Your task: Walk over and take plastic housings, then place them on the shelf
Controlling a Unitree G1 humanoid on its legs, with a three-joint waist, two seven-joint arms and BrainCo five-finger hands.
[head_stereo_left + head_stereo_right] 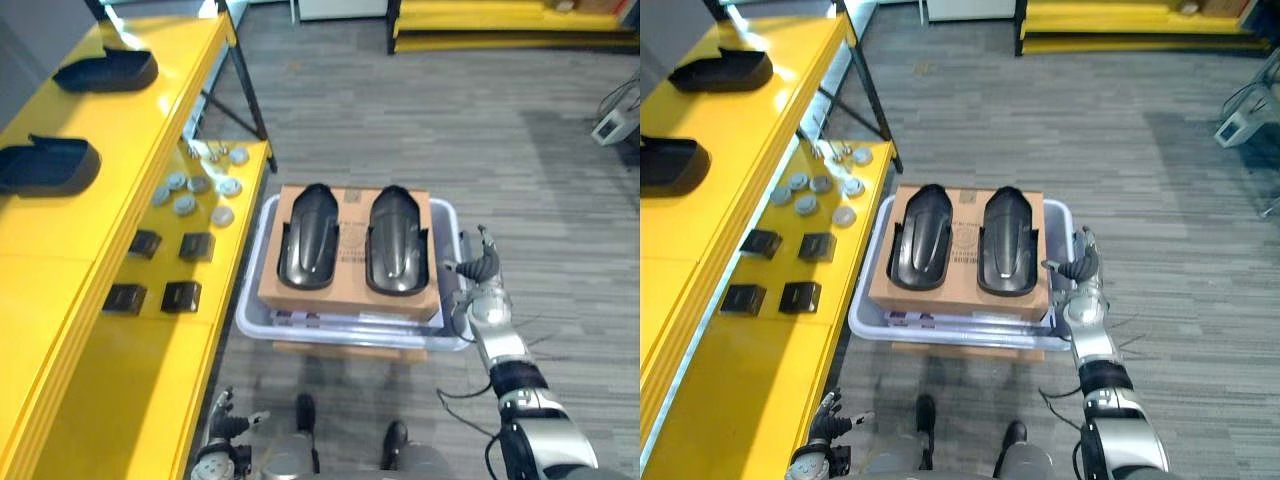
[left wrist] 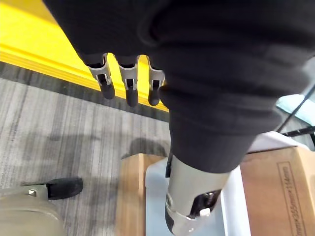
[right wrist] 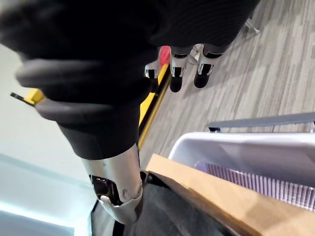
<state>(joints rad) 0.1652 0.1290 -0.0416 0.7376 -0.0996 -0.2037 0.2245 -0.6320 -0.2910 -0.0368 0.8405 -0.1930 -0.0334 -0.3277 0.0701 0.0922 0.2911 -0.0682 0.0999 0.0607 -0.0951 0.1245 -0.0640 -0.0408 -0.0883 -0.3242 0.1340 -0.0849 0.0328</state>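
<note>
Two black plastic housings [image 1: 308, 238] [image 1: 397, 240] lie side by side on a cardboard box [image 1: 350, 300] that sits in a pale bin [image 1: 255, 310]. My right hand [image 1: 482, 272] hovers just off the bin's right rim, open, with nothing in it. In the right wrist view its fingers [image 3: 177, 78] are straight, and the box edge [image 3: 216, 196] lies close under the thumb. My left hand [image 1: 225, 425] hangs low beside the yellow shelf, open and empty, its fingers [image 2: 129, 83] straight over the floor.
The yellow shelf [image 1: 150, 380] runs along the left. Its upper level holds two more black housings [image 1: 105, 70] [image 1: 45, 165]; the lower level carries small black blocks [image 1: 182, 296] and grey discs [image 1: 185, 205]. Open grey floor lies to the right of the bin.
</note>
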